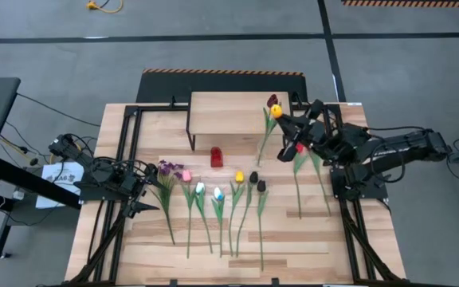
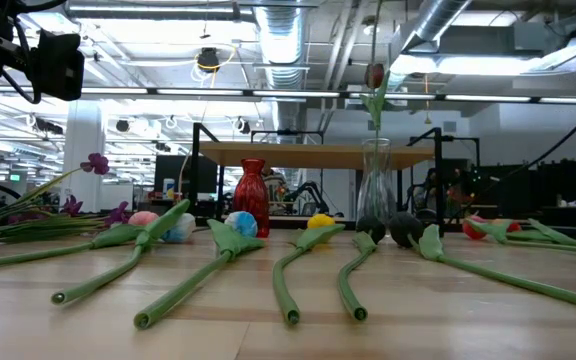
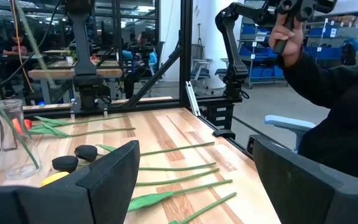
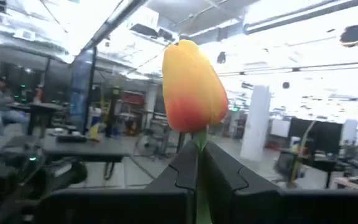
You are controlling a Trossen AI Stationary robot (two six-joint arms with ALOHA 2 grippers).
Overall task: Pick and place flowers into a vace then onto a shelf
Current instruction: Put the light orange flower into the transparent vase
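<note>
Right gripper [image 4: 197, 165] pinches a yellow tulip [image 4: 192, 87] by its stem.
Left gripper [image 3: 194, 180] hangs spread wide at the table's left; no writing is readable.

R arm reaches in from frame right toward upper centre, wrist bent; right gripper [image 1: 284, 119] clamped tight, fingers [image 4: 185, 168] pinching a stem. L arm sits at left-centre edge, left gripper [image 1: 151, 194] spread wide, holding nothing, pointing right.

Bright overhead shop lights everywhere, pretty blown out in the right wrist view; the tulip [image 4: 193, 87] is sharp, room behind blurry.
</note>
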